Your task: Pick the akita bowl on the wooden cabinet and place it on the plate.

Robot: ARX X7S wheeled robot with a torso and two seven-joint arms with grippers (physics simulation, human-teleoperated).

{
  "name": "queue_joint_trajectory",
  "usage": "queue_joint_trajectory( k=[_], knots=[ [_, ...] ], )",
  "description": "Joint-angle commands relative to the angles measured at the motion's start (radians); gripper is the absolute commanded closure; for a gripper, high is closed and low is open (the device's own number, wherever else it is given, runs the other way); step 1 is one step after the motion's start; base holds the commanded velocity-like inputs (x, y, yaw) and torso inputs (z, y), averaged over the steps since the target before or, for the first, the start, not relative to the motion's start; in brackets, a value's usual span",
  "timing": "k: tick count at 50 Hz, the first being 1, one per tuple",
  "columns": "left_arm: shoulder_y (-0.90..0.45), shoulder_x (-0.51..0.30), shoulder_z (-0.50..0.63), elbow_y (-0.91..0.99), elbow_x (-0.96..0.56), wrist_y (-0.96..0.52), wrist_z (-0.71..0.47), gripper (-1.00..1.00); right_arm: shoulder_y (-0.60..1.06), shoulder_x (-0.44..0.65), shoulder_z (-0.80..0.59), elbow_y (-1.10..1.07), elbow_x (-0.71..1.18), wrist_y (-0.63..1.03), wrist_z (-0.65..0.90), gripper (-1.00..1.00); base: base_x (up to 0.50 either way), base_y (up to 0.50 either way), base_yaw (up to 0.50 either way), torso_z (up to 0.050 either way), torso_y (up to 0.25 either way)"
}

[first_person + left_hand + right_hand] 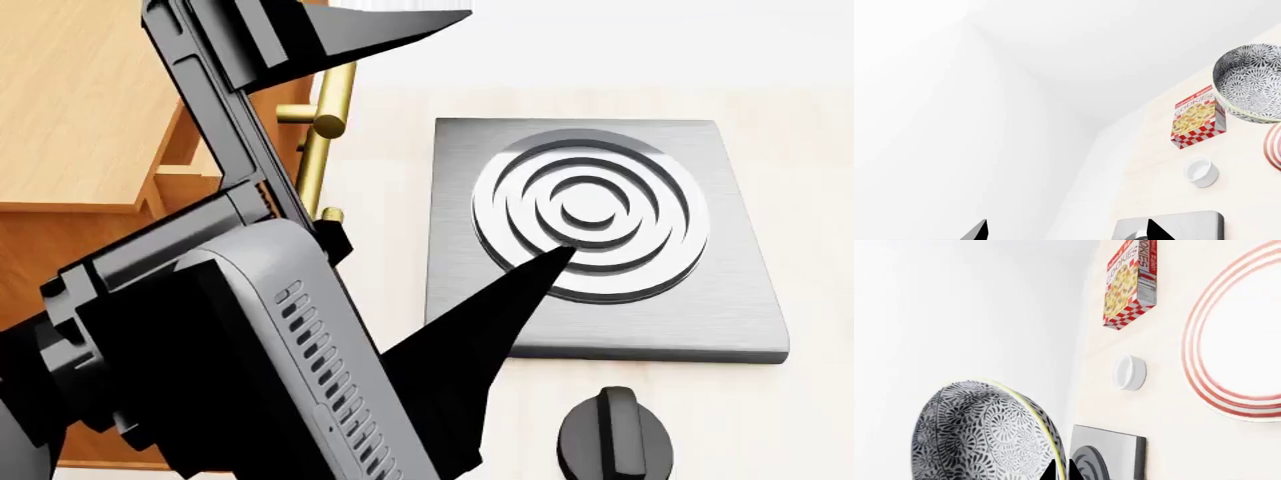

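My right gripper (1061,473) is shut on the rim of the akita bowl (981,435), a white bowl with a dense dark lacy pattern, one fingertip on each side of the rim. In the left wrist view the same akita bowl (1251,82) hangs tilted above the pale counter, close to the plate (1274,152). The plate (1241,340) is wide and white with red rings and lies bare. Only the head view shows the wooden cabinet (80,100), at the left. My left gripper (1066,232) is open and holds nothing.
A cookies box (1197,117) and a small white cup (1201,171) stand on the counter near the plate. A steel stove plate (594,210) with a black knob (614,435) lies beside the cabinet's brass handle (327,110). My left arm (240,330) fills the head view's foreground.
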Motion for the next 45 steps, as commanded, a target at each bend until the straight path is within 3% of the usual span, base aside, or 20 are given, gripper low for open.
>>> queue_joint_trajectory(
  k=[1, 10, 21, 45],
  knots=[
    [0.017, -0.009, 0.006, 0.000, 0.001, 0.015, -0.006, -1.00, 0.031, 0.004, 0.043, -0.014, -0.028, 0.036, 0.128, 1.00, 0.00, 0.00, 0.00, 0.000, 0.000],
    [0.030, -0.019, 0.005, -0.004, 0.001, 0.029, -0.010, -1.00, 0.096, 0.041, 0.063, 0.001, -0.031, 0.083, 0.210, 1.00, 0.00, 0.00, 0.00, 0.000, 0.000],
    [0.043, -0.027, 0.009, -0.013, 0.004, 0.046, -0.013, -1.00, 0.172, 0.066, 0.055, 0.081, 0.099, 0.094, 0.197, 1.00, 0.00, 0.00, 0.00, 0.001, 0.000],
    [0.048, -0.032, 0.017, -0.025, 0.003, 0.062, -0.017, -1.00, 0.244, 0.146, 0.141, 0.157, 0.138, 0.120, 0.285, 1.00, 0.00, 0.00, 0.00, 0.000, 0.000]
  ],
)
